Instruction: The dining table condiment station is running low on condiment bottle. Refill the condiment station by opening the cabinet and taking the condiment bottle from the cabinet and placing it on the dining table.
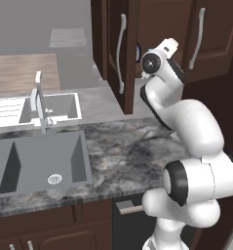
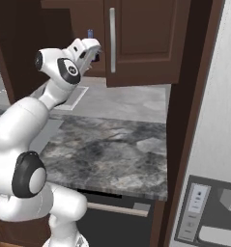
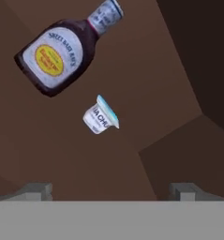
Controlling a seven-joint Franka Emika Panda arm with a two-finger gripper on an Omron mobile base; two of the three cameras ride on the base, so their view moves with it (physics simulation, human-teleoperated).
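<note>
In the left base view the white arm rises from the lower right over a grey marbled counter and reaches up toward the cabinet, whose left door stands swung out toward the camera with its long silver handle facing the sink side; the hand sits just beside that door's edge, at the opening, and a sliver of blue-and-white shows in the gap there. To the left lie a single sink with a tall faucet and, behind it, a second smaller basin. In the right base view the arm comes up from the lower left, the hand is lifted to the cabinet's bottom edge, and a closed door with a vertical bar handle hangs just to its right; a small blue cap peeks above the hand. A pale appliance panel fills the right side. In the hand view the claw is released, its two tips spread wide with nothing between them. Ahead, on the brown cabinet shelf, stands the condiment bottle, and nearer the claw, apart from the bottle, a small white cup with a pale blue lid.
</note>
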